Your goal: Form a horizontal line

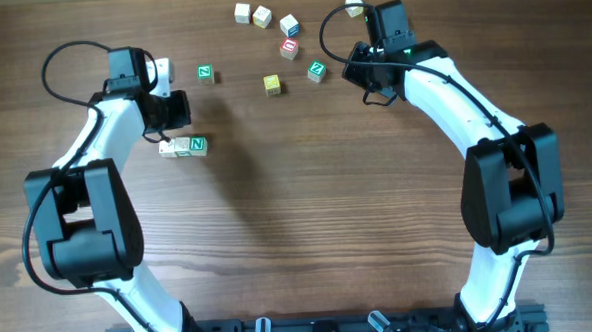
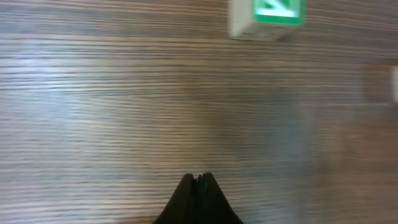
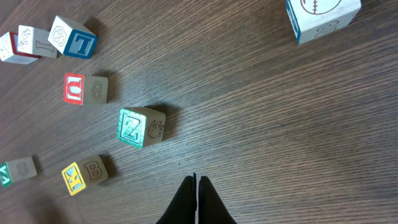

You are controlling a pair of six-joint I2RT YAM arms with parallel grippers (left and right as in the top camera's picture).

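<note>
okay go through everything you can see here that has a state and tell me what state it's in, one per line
Left gripper: shut, empty, above bare table.
Right gripper: shut, empty, near the green Z cube.
Row: short line of touching cubes beside the left arm, part hidden.
Loose cubes: scattered, apart, not in any line.

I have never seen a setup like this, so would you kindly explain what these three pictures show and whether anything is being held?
The top picture looks down on a brown wooden table with two white-and-black robot arms. The other two pictures come from a camera on each wrist, looking past that arm's own fingers.

The left gripper and the right gripper are both shut and hold nothing.

Beside the left arm lies a short row of pale wooden letter cubes, its end cube showing a green letter. Near the far edge, small wooden cubes are scattered loose, among them a green Z cube, a red U cube and a yellow K cube.
</note>
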